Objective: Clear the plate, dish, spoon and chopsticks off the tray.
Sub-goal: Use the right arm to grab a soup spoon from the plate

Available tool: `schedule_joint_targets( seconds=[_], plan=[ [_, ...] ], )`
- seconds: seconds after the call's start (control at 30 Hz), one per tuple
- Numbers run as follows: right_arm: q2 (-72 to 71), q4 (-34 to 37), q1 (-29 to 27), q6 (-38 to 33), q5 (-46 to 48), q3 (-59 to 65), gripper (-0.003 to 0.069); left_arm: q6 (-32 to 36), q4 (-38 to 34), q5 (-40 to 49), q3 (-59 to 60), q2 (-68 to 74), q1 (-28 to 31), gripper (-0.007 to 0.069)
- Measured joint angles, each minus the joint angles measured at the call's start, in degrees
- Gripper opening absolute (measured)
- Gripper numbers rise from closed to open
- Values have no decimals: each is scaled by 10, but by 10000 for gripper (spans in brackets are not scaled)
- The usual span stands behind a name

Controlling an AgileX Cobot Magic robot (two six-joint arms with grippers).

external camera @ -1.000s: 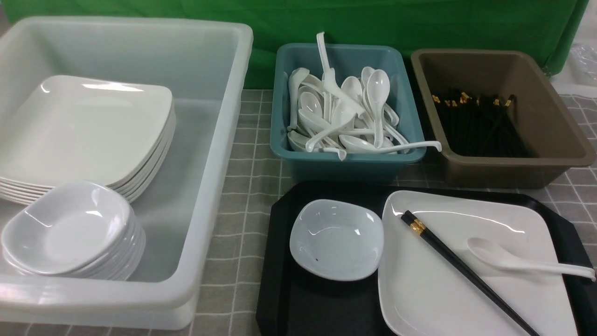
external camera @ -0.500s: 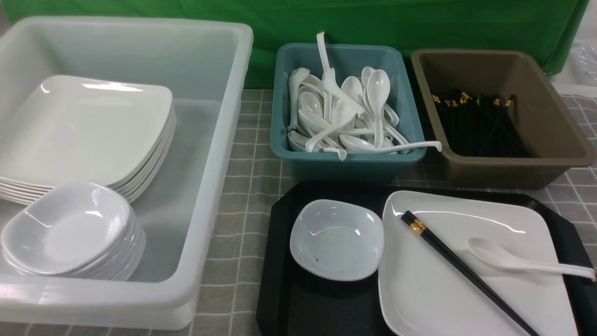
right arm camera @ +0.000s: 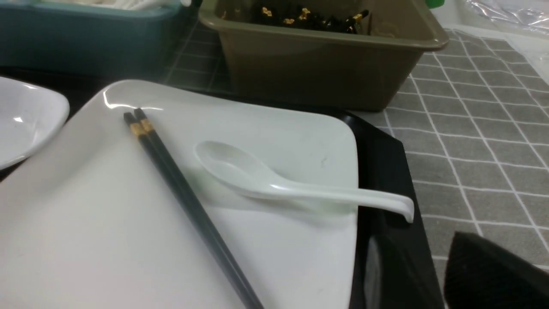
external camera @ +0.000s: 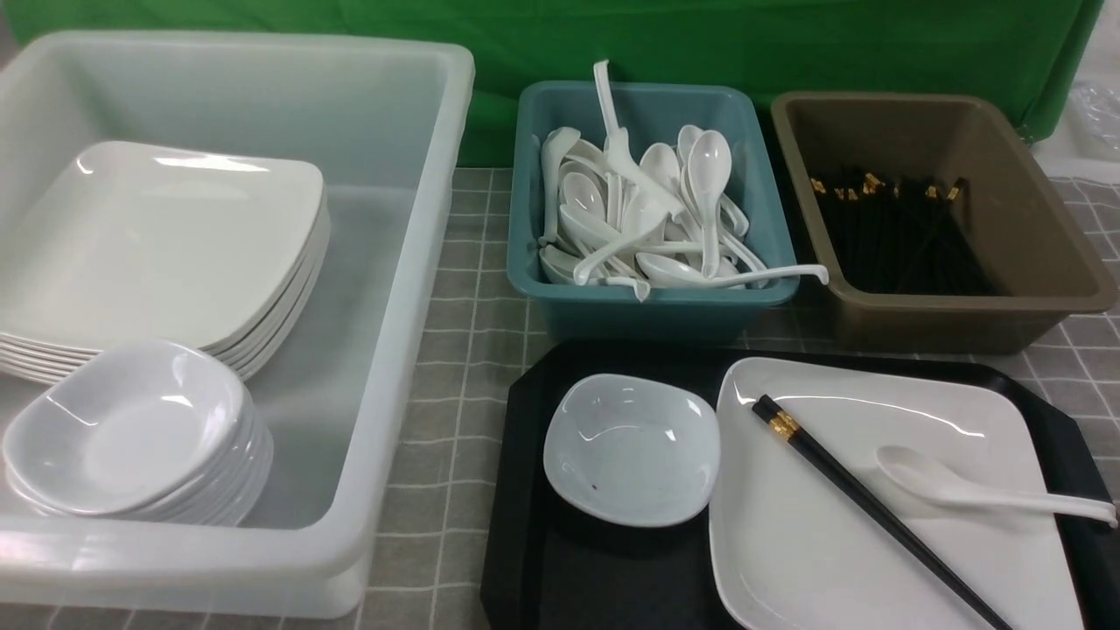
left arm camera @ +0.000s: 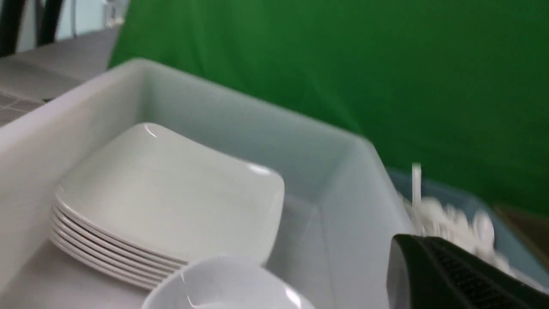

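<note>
Nothing has moved: on the tray [external camera: 525, 560] the dish [external camera: 632, 448] sits beside the plate [external camera: 787, 542] carrying chopsticks [external camera: 862, 503] and spoon [external camera: 962, 490], so the clearing is not begun, and my left claw [left arm camera: 450, 274] is shut on nothing and my right claw [right arm camera: 493, 274] is part open

- Front view: raised, facing forward and down over tub [external camera: 411, 289] and tray [external camera: 534, 577].
- Left wrist view: close above tub, facing backdrop [left arm camera: 343, 64].
- Right wrist view: low, near plate [right arm camera: 279, 128]; shares tray with front.
</note>
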Motion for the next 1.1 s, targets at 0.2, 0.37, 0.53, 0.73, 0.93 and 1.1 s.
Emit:
schedule_joint_targets(
  seconds=[0.2,0.37,0.53,0.73,0.93,1.1],
  plan=[
    [0,0,0,0,0,0,240,143,-75,124,-133,214,-72,13],
    [0,0,0,0,0,0,240,161,-59,97,-176,370,-212,13],
    [0,0,0,0,-1,0,240,178,-47,74,-186,416,-313,13],
    [0,11,0,65,-68,0,240,195,-44,78,-189,400,-359,13],
    [0,23,0,236,-188,0,240,197,-28,99,-189,361,-359,13],
    [10,21,8,288,-214,-17,220,197,-26,102,-189,332,-359,13]
  ],
)
